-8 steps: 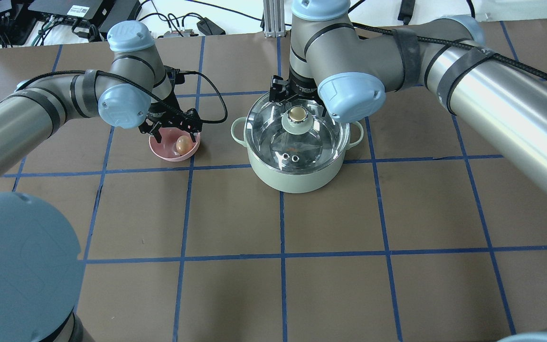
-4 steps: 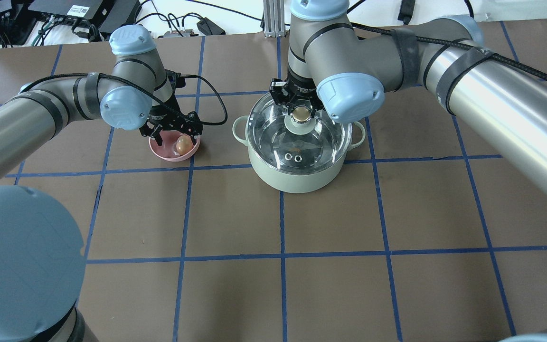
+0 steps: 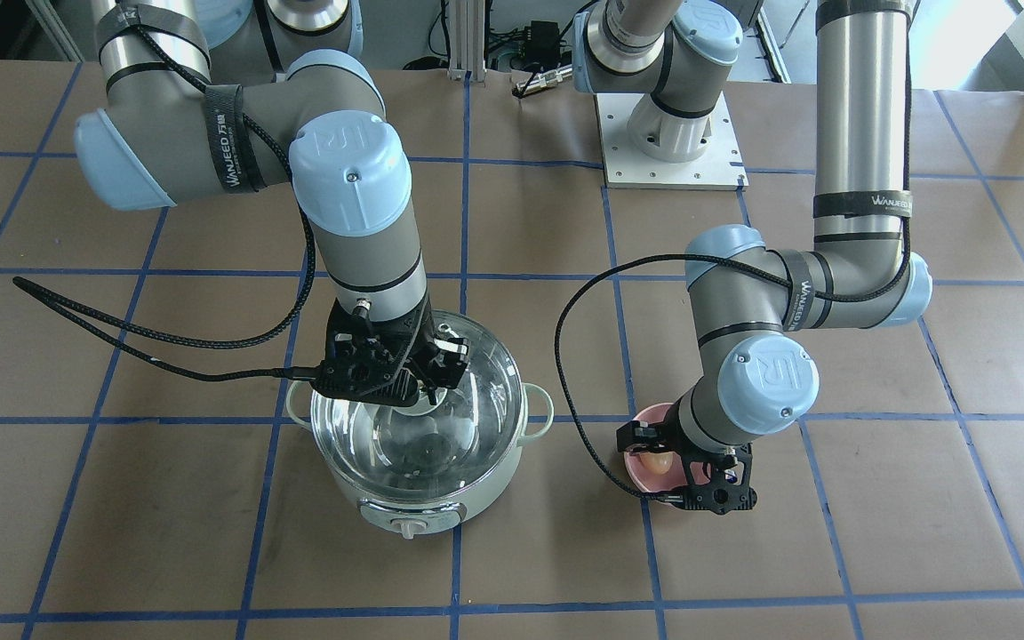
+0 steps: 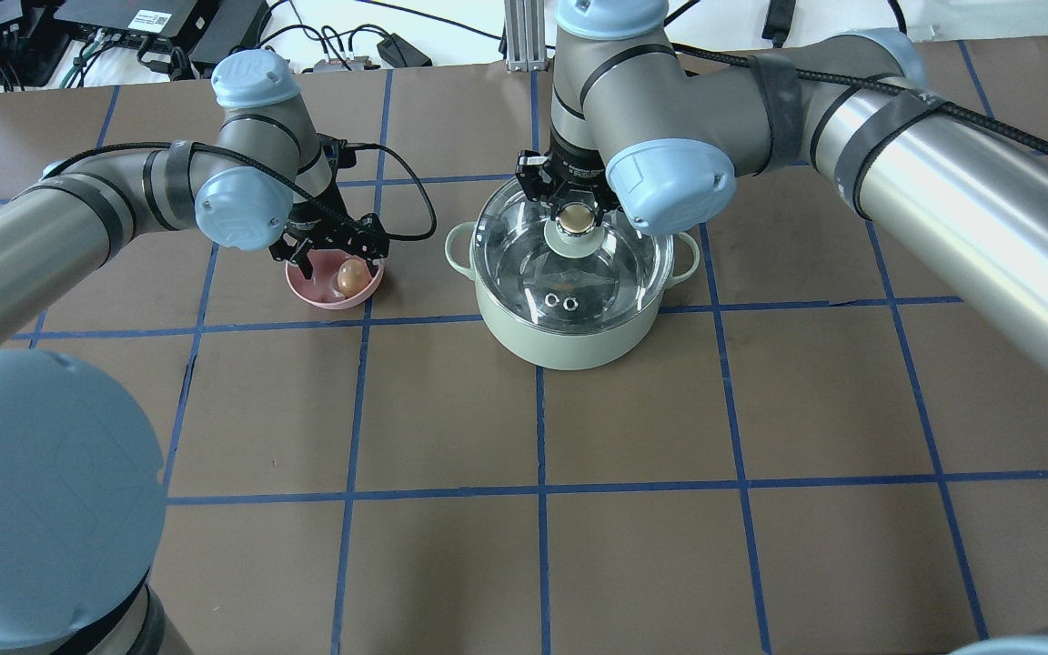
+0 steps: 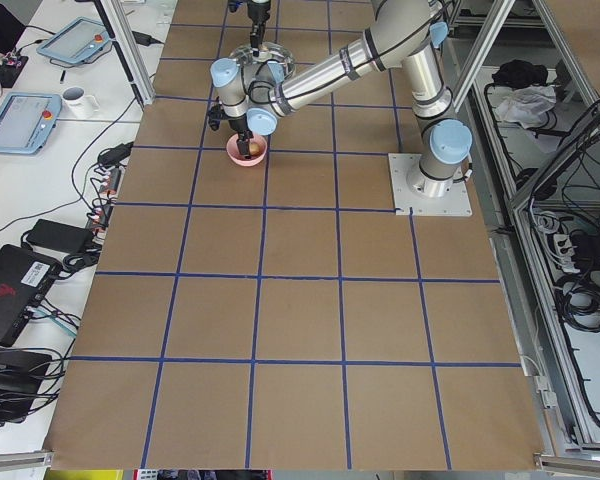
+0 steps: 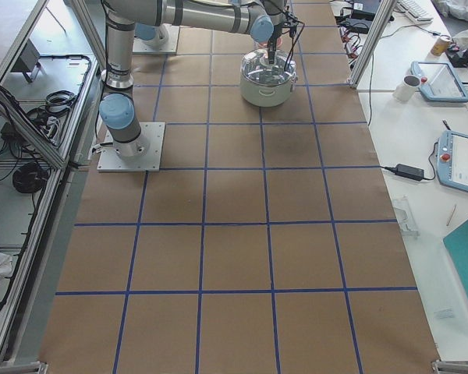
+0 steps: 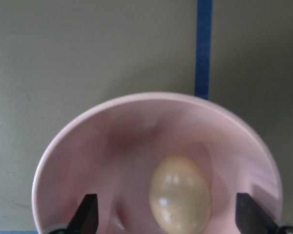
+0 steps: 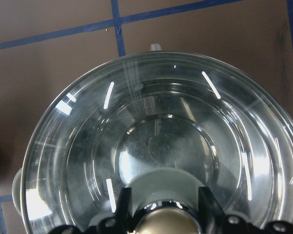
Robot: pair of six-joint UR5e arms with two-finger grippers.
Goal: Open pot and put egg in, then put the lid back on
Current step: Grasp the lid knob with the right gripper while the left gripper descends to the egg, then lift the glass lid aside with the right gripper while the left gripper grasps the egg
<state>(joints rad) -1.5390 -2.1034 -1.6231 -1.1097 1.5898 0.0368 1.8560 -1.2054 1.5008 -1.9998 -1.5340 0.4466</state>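
The mint-green pot [image 4: 569, 344] stands mid-table with its glass lid [image 4: 601, 273] seated on it; it also shows in the front view [image 3: 405, 502]. My right gripper [image 4: 576, 216] is down over the lid. Its fingers [image 8: 124, 204] close on either side of the golden knob [image 8: 161, 222]. The light-brown egg [image 4: 351, 276] lies in a pink bowl [image 4: 324, 297] left of the pot. My left gripper [image 4: 335, 264] is open and lowered into the bowl. In the left wrist view its fingertips [image 7: 88, 212] stand on either side of the egg [image 7: 180, 200] without touching it.
The pot's dial [image 3: 405, 530] faces away from the robot. A black cable [image 4: 415, 200] loops from my left wrist between bowl and pot. Another cable [image 3: 121, 338] loops in the air from my right wrist beside the pot. Electronics sit beyond the table's far edge [image 4: 124, 27].
My right gripper has closed on the knob. My left gripper has shifted slightly over the bowl. The egg and the lid stay in place.
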